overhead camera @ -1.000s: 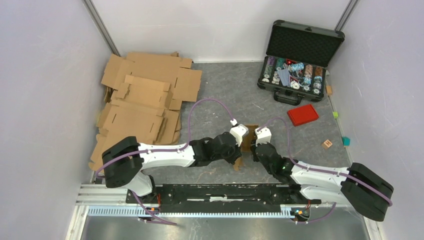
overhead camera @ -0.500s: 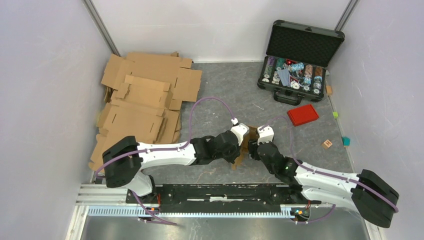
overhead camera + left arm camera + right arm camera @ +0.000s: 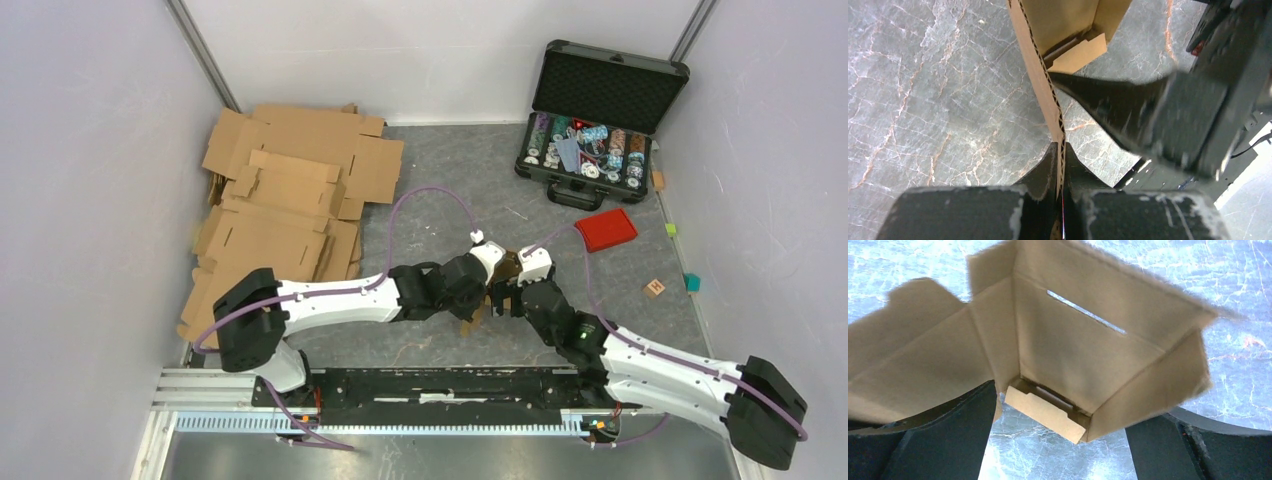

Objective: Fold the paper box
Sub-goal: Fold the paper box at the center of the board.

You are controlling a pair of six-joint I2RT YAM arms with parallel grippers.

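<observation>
Your left gripper [image 3: 1060,150] is clamped tight on the paper box [image 3: 1040,75], its two fingers pinching the corrugated edge of one wall with no gap showing between them. That wall stands on edge and runs straight up the left wrist view.

From above, the paper box [image 3: 507,262] sits near the middle of the table [image 3: 440,180], close to the arms, wedged right between your two grippers.

Your right gripper [image 3: 1060,435] is spread wide, its black fingers [image 3: 943,440] far apart at the bottom corners of the right wrist view. It grips nothing. The half-formed box opens toward that camera, with a slot cut in its back panel, a small tab folded at the bottom and one flap splayed out to the left. In the left wrist view, one right finger reaches in with its tip against the inner face of the pinched wall.

Off to the far left lies the heap of cardboard sheets [image 3: 290,200]. The black case [image 3: 598,125] stands open at the far right, with the red lid [image 3: 606,230] just in front of it. All of these are well apart from the box.
</observation>
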